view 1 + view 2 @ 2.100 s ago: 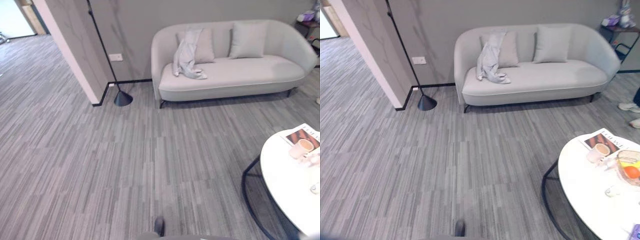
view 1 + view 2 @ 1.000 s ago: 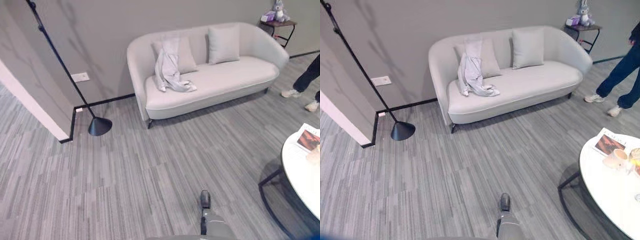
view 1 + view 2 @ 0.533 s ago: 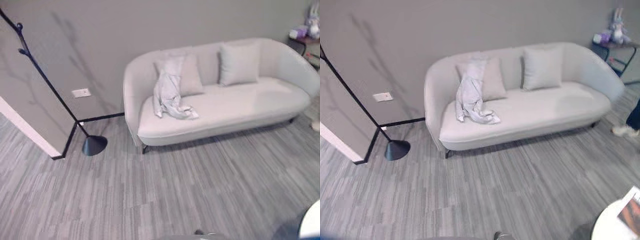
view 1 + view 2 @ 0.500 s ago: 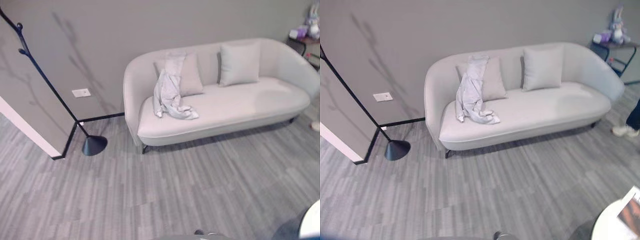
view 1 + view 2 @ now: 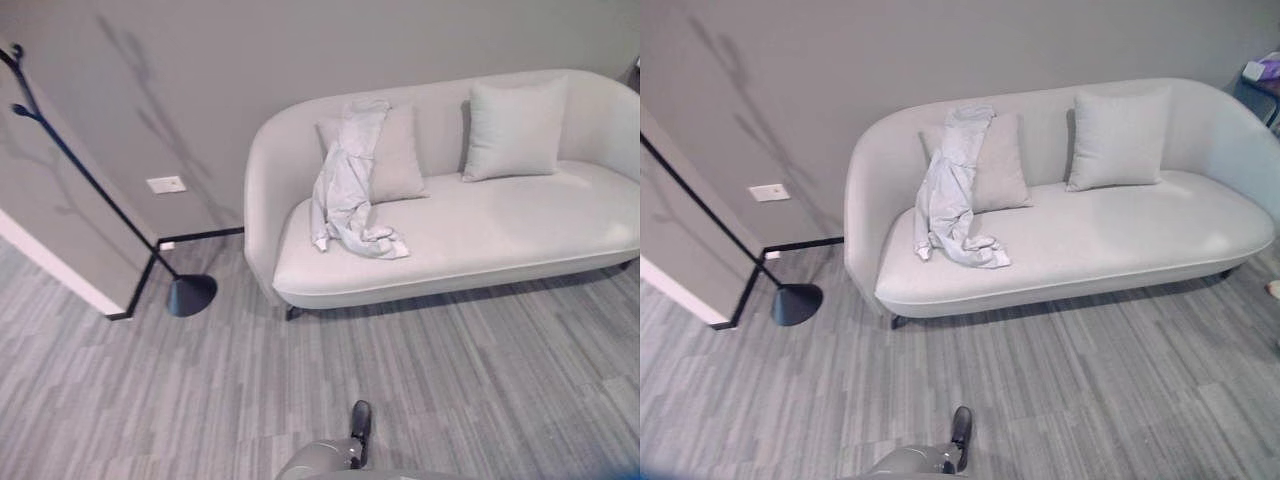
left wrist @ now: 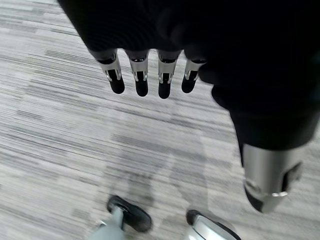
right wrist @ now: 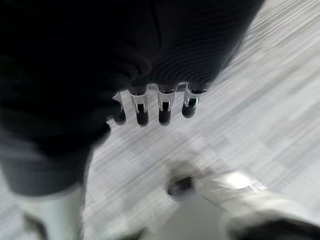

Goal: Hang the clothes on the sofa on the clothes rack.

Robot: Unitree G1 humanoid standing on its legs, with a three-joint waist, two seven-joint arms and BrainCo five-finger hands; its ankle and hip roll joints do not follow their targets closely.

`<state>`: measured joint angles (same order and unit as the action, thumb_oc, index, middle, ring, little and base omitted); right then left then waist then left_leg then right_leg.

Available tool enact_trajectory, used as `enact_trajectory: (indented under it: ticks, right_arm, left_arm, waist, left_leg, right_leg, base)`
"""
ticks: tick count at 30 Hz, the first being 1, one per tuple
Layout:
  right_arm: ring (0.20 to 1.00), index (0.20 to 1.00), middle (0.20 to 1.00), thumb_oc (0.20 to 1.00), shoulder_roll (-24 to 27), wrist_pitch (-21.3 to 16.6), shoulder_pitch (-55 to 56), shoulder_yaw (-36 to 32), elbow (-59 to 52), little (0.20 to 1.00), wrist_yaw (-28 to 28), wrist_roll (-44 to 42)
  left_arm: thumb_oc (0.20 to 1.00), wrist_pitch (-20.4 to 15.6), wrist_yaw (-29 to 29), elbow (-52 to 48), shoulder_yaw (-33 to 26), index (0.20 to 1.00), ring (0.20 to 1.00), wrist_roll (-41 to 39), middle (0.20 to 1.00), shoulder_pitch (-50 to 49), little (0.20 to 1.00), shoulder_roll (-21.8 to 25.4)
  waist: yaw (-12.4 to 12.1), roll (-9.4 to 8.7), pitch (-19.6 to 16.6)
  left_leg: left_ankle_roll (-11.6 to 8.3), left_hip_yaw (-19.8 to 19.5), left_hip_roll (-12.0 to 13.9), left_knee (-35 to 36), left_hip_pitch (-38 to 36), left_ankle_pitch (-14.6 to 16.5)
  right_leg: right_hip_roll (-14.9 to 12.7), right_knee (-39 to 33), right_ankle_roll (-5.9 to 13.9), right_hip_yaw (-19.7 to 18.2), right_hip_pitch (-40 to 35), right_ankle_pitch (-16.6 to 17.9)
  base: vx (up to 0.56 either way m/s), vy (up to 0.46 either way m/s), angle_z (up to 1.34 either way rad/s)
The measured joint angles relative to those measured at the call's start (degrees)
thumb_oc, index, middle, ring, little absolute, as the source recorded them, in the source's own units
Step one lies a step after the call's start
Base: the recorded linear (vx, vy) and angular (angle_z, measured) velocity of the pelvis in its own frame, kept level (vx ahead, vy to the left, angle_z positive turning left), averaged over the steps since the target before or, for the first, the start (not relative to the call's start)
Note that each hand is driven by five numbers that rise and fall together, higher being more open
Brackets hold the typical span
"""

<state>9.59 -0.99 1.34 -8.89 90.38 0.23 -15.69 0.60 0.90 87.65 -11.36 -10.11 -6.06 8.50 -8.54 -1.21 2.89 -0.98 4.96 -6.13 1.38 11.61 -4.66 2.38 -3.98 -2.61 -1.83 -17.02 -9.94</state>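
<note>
A pale grey garment (image 5: 350,185) hangs over a cushion of the light grey sofa (image 5: 480,235), on its left part, and spills onto the seat in front of the cushion (image 5: 395,155). The black clothes rack (image 5: 95,190) leans up from its cone base (image 5: 192,295) on the floor left of the sofa, by the wall corner. My left hand (image 6: 150,75) hangs over the carpet with straight fingers and holds nothing. My right hand (image 7: 155,107) likewise hangs above the floor, fingers straight and empty. Both hands are well short of the sofa.
A second cushion (image 5: 515,130) rests at the sofa's right part. A wall corner with dark skirting (image 5: 120,310) juts out at the left. Grey striped carpet (image 5: 450,380) stretches between me and the sofa.
The camera has come closer to the sofa and turned slightly; the sofa and garment look bigger. The round table at the lower right has left the picture. The garment lies as before.
</note>
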Motion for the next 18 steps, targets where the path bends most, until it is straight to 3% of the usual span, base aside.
enact_trajectory:
  ticks: [1, 3, 4, 5, 6, 8, 9, 10, 11, 12, 14, 15, 16, 17, 18]
  right_arm:
    - [1.0, 1.0, 1.0, 1.0, -0.5, 0.0, -0.3, 0.2, -0.1, 1.0, 0.0, 0.1]
    - [1.0, 1.0, 1.0, 1.0, -0.9, 0.0, -0.2, 1.1, 0.3, 1.0, 0.0, 1.1]
    - [1.0, 1.0, 1.0, 1.0, -0.6, -0.2, 0.2, 1.7, 0.1, 1.0, 0.0, 1.1]
    - [1.0, 1.0, 1.0, 1.0, -1.4, -0.5, -0.1, 1.6, -0.4, 1.0, 0.0, 1.3]
    - [1.0, 1.0, 1.0, 1.0, -1.5, -0.6, -0.6, 1.8, -1.2, 1.0, 0.0, 1.9]
    - [1.0, 1.0, 1.0, 1.0, -0.8, -1.0, -1.8, 2.5, -3.9, 1.0, -0.1, 2.3]
    - [1.0, 1.0, 1.0, 1.0, -0.3, 0.8, -4.0, 5.4, -3.8, 1.0, -0.2, 2.3]
    - [1.0, 1.0, 1.0, 1.0, 0.5, 0.1, -4.7, 7.3, -5.5, 1.0, -1.1, 2.7]
    - [1.0, 1.0, 1.0, 1.0, -0.2, -0.9, -3.9, 1.8, -11.0, 1.0, -1.1, 2.9]
    - [1.0, 1.0, 1.0, 1.0, -0.5, -0.8, -4.2, 1.5, -13.1, 1.0, -1.1, 3.1]
    - [1.0, 1.0, 1.0, 1.0, 0.5, 0.3, -3.5, 2.2, -19.3, 1.0, -1.4, 3.3]
    - [1.0, 1.0, 1.0, 1.0, 1.4, 0.6, -2.6, 3.9, -23.0, 1.0, -2.0, 3.7]
    - [1.0, 1.0, 1.0, 1.0, 2.2, 0.6, -2.4, 5.0, -25.6, 1.0, -2.1, 4.5]
    - [1.0, 1.0, 1.0, 1.0, 2.6, 0.1, -1.4, 5.7, -28.7, 1.0, -2.6, 4.8]
    - [1.0, 1.0, 1.0, 1.0, 3.5, 0.8, 1.7, 6.4, -37.1, 1.0, -3.3, 6.6]
  left_arm:
    - [1.0, -0.2, -0.2, -1.1, 0.0, 1.0, 1.0, 0.0, 1.0, 0.0, 1.0, 0.2]
    - [1.0, -0.1, -0.4, -1.5, -0.6, 1.0, 1.0, 0.0, 1.0, -0.1, 1.0, 1.5]
    - [1.0, -0.4, -0.4, -1.8, -0.5, 1.0, 1.0, 0.0, 1.0, 0.0, 1.0, 1.6]
    - [1.0, -0.8, -0.4, -1.9, -0.5, 1.0, 1.0, 0.0, 1.0, 1.0, 1.0, 3.1]
    - [1.0, -0.7, -0.3, -1.9, -0.5, 1.0, 1.0, 0.0, 1.0, 1.8, 1.0, 3.1]
    - [1.0, -0.7, 0.1, -1.8, -0.1, 1.0, 1.0, 0.1, 1.0, 2.5, 1.0, 2.6]
    - [1.0, -0.5, 0.6, -2.0, 1.8, 1.0, 1.0, 0.1, 1.0, 3.8, 1.0, 1.7]
    - [1.0, -0.2, 1.1, -2.1, 1.7, 1.0, 1.0, 0.1, 1.0, 4.6, 1.0, 1.2]
    - [1.0, -0.6, 1.1, -2.3, 1.2, 1.0, 1.0, 0.1, 1.0, 5.6, 1.0, 0.4]
    - [1.0, -0.7, 1.3, -2.4, 1.3, 1.0, 1.0, 0.1, 1.0, 5.4, 1.0, 0.3]
    - [1.0, -0.8, 1.4, -2.3, 1.1, 1.0, 1.0, 0.1, 1.0, 5.4, 1.0, 0.0]
    - [1.0, -1.1, 1.8, -2.8, 0.2, 1.0, 1.0, 0.1, 1.0, 5.6, 1.0, 0.4]
    - [1.0, -1.4, 2.2, -3.6, 0.2, 1.0, 1.0, 0.1, 1.0, 5.4, 1.0, 0.4]
    - [1.0, -1.8, 2.5, -4.0, 0.2, 1.0, 1.0, 0.1, 1.0, 6.4, 1.0, 1.2]
    - [1.0, -1.9, 2.8, -4.7, 0.0, 1.0, 1.0, 0.1, 1.0, 6.9, 1.0, 1.6]
  waist:
    - [-0.1, -1.45, -0.2]
    - [-0.2, -0.95, -0.5]
    - [-0.2, -0.72, -1.1]
    - [-0.3, -2.46, -2.7]
    - [-0.5, -2.56, -3.0]
    - [-0.6, -2.31, -3.9]
    - [0.1, -0.98, -3.4]
    - [0.0, 0.49, -3.2]
    - [0.2, 3.08, -3.6]
    - [0.9, 4.71, -3.2]
    - [3.0, 9.53, -3.1]
    - [3.4, 11.17, -2.6]
    - [3.4, 11.43, -2.2]
    - [4.2, 10.31, -0.8]
    - [5.1, 9.5, 0.1]
  left_leg:
    - [0.23, 0.5, -0.1, -0.4, -1.2, -0.1]
    - [4.0, 0.1, 0.6, 0.6, -5.2, -2.1]
    - [6.82, -0.2, 0.7, 0.5, -6.2, -3.0]
    - [6.83, -0.1, -0.3, -0.9, -6.9, 0.4]
    - [7.25, 0.4, -0.5, -1.8, -7.2, 2.2]
    - [7.47, 0.4, -0.9, -1.5, -8.9, 2.7]
    - [8.6, 0.9, -1.2, -2.3, -10.0, 4.4]
    - [10.64, 1.4, -1.2, -3.6, -10.3, 5.9]
    - [11.31, 1.8, -0.9, -3.5, -12.8, 6.9]
    - [11.61, 1.3, -0.3, -3.2, -14.3, 7.0]
    - [10.74, 0.5, 2.2, -0.8, -17.1, 6.1]
    - [7.62, -0.3, 2.6, -0.4, -18.3, 5.9]
    - [0.98, -0.9, 2.6, -0.5, -18.2, 7.8]
    - [-2.37, -1.6, 1.8, -3.8, -17.1, 8.7]
    - [2.42, -1.3, 1.3, -5.8, -15.9, 12.2]
  right_leg:
    - [-0.4, 2.0, 0.66, -0.6, -0.4, -0.2]
    - [0.7, 7.3, 2.1, -0.5, -0.9, 0.5]
    - [1.0, 10.1, 2.51, -0.7, -0.3, 0.3]
    - [-0.4, 13.6, 2.88, -1.1, -0.2, 0.2]
    - [-0.8, 16.7, 3.16, -1.0, 0.8, 0.2]
    - [-1.4, 22.3, 4.23, -0.5, 2.8, -0.2]
    - [-2.6, 26.1, 5.05, 0.7, 4.0, 0.9]
    - [-3.8, 33.5, 5.43, 2.4, 6.5, 0.9]
    - [-5.2, 44.6, 6.55, 2.8, 10.9, 1.7]
    - [-4.7, 48.9, 6.21, 2.7, 13.0, 1.6]
    - [-3.7, 52.2, 4.63, 3.9, 19.4, 0.6]
    - [-4.0, 48.6, 4.1, 3.9, 23.5, 0.1]
    - [-4.3, 44.8, 3.5, 3.1, 26.0, 0.2]
    - [-5.9, 36.0, 2.68, 3.1, 26.6, 1.4]
    - [-6.4, 26.8, 4.86, 1.7, 26.7, 2.4]
  base:
    - [0.25, 0.016, -0.48]
    - [0.25, 0.025, -0.38]
    - [0.49, 0.065, -0.11]
    - [0.37, 0.054, -0.09]
    - [0.49, 0.064, -0.12]
    - [0.38, 0.129, -0.2]
    - [0.32, 0.193, -0.24]
    - [0.34, 0.203, -0.33]
    - [0.35, 0.166, -0.24]
    - [0.22, 0.099, -0.04]
    - [0.16, -0.029, 0.2]
    - [0.23, -0.114, 0.24]
    - [0.11, -0.084, 0.57]
    - [0.14, -0.12, 0.89]
    - [-0.02, -0.139, 1.19]
